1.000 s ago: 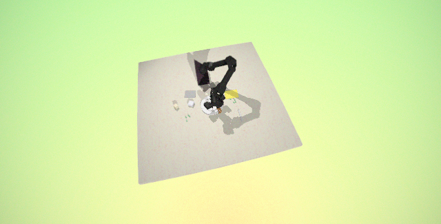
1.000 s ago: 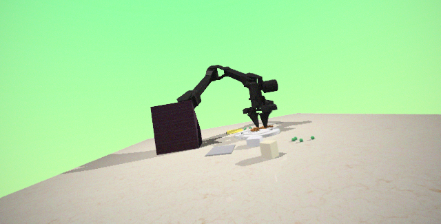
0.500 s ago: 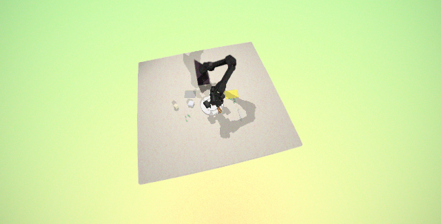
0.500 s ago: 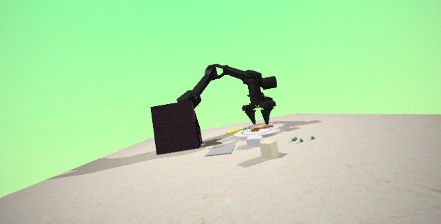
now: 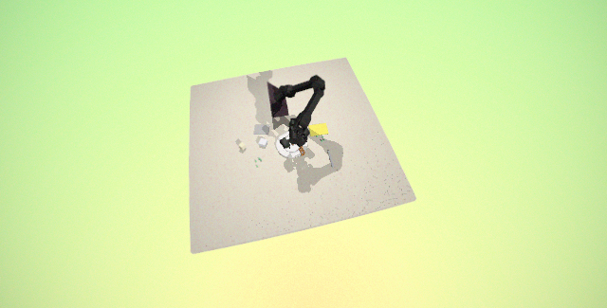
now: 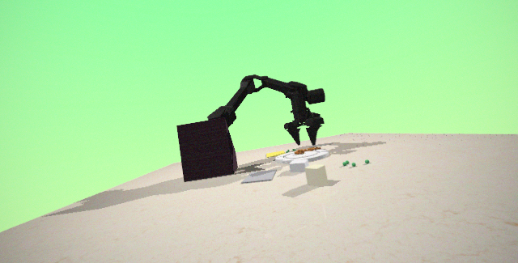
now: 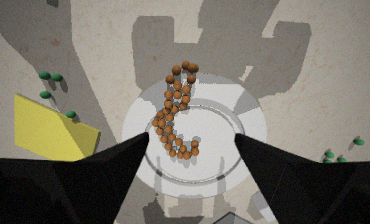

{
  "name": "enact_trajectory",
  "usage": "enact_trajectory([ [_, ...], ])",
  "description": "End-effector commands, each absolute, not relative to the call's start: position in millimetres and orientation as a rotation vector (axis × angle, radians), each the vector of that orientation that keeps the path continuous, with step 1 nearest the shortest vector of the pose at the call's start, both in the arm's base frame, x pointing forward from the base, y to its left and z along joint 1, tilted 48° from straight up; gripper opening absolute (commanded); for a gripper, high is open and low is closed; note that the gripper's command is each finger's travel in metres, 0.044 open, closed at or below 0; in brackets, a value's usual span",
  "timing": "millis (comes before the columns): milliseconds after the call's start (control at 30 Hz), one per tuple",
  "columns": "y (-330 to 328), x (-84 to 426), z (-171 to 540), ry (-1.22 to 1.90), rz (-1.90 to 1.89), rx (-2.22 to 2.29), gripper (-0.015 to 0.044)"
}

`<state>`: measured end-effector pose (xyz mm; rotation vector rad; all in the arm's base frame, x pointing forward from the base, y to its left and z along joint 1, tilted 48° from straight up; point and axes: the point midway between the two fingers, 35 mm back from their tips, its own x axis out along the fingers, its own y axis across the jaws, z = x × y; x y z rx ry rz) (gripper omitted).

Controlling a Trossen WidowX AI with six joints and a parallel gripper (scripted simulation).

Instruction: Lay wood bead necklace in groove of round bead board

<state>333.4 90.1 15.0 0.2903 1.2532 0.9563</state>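
Observation:
The necklace of brown wood beads (image 7: 168, 130) (image 5: 302, 151) (image 6: 307, 150) lies bunched in a narrow double strand on the round white bead board (image 7: 253, 130) (image 5: 281, 151) (image 6: 283, 159). In the wrist view its upper end reaches past the board's rim, its middle runs along the left part of the ring groove, and its lower end curls inside the ring. My gripper (image 7: 192, 136) (image 6: 306, 144) is open and empty, a little above the board, with the lower part of the necklace below and between its fingertips. In the top view the arm hides the fingertips.
A yellow plate (image 7: 51, 130) (image 5: 319, 129) lies beside the board, with small green beads (image 7: 57, 77) near it. More green beads (image 7: 358, 142) (image 6: 354, 164) lie on the other side. A white block (image 6: 299, 166), a cream block (image 6: 316, 175) and a grey plate (image 6: 260, 176) stand or lie nearby.

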Motion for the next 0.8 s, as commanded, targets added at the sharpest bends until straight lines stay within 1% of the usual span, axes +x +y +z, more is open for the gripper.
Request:
enact_trajectory([
  [0,90,333,15,1.251,0.959,0.286,0.044],
  [133,90,333,15,1.251,0.959,0.286,0.044],
  [233,90,339,18,1.318,0.875,0.392,0.0361],
  [433,94,361,31,1.553,0.492,0.825,0.0204],
  [633,97,381,43,1.711,0.062,1.232,0.02],
  [767,98,383,45,1.723,0.011,1.277,0.02],
])
